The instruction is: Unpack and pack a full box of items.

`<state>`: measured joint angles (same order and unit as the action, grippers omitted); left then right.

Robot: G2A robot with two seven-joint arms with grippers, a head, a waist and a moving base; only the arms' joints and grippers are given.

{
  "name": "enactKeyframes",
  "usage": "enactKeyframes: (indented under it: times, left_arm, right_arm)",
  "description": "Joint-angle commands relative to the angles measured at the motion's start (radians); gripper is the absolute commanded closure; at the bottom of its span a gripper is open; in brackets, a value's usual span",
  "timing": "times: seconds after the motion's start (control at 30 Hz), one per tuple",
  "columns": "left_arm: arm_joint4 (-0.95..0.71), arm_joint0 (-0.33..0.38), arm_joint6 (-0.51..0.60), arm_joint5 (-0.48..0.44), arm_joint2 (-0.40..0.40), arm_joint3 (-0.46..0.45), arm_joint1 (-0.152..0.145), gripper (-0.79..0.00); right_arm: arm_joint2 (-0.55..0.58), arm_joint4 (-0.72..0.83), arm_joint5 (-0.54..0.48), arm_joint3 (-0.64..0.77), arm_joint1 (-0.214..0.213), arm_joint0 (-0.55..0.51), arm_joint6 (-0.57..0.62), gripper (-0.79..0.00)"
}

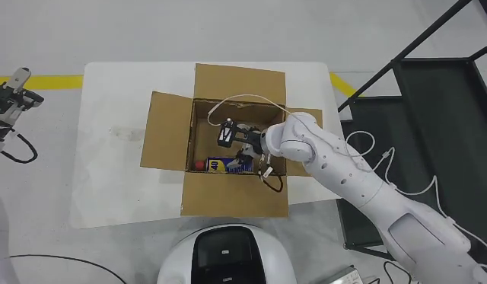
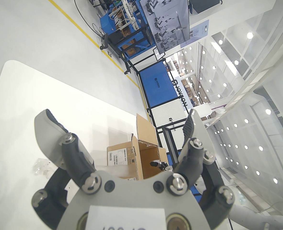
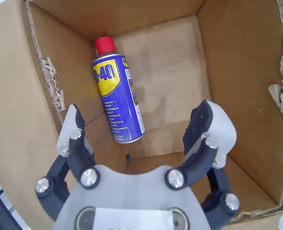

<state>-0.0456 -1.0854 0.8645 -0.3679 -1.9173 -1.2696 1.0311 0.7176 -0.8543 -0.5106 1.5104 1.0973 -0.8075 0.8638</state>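
**Box [image 3: 132, 8] down to one can, right end effector poised over it**

Lying on its side on the box floor, the can [image 3: 118, 92] hugs the wall nearest the robot. The right end effector [image 3: 136, 113] hangs inside the box just above it, jaws spread wide and holding nothing. The can sits nearer one finger than the other. Closing from here could catch it off-centre, and the round body might roll or slip free. A finger could also snag the cardboard wall beside it. Well apart, off the desk [image 1: 114, 132], the left end effector [image 2: 119, 114] is open and empty.
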Motion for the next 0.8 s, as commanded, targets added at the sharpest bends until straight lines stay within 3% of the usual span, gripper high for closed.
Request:
enactKeyframes:
  times: [0.0, 0.3, 0.77]
  left_arm:
    - [0.0, 0.0, 0.0, 0.0, 0.0, 0.0, 0.0, -0.785]
    - [0.0, 0.0, 0.0, 0.0, 0.0, 0.0, 0.0, -0.785]
    - [0.0, 0.0, 0.0, 0.0, 0.0, 0.0, 0.0, -0.785]
  right_arm:
    - [0.0, 0.0, 0.0, 0.0, 0.0, 0.0, 0.0, -0.785]
    - [0.003, -0.011, 0.0, -0.022, 0.003, -0.006, -0.024, -0.785]
    - [-0.187, -0.008, -0.024, -0.202, 0.105, 0.104, 0.003, -0.785]
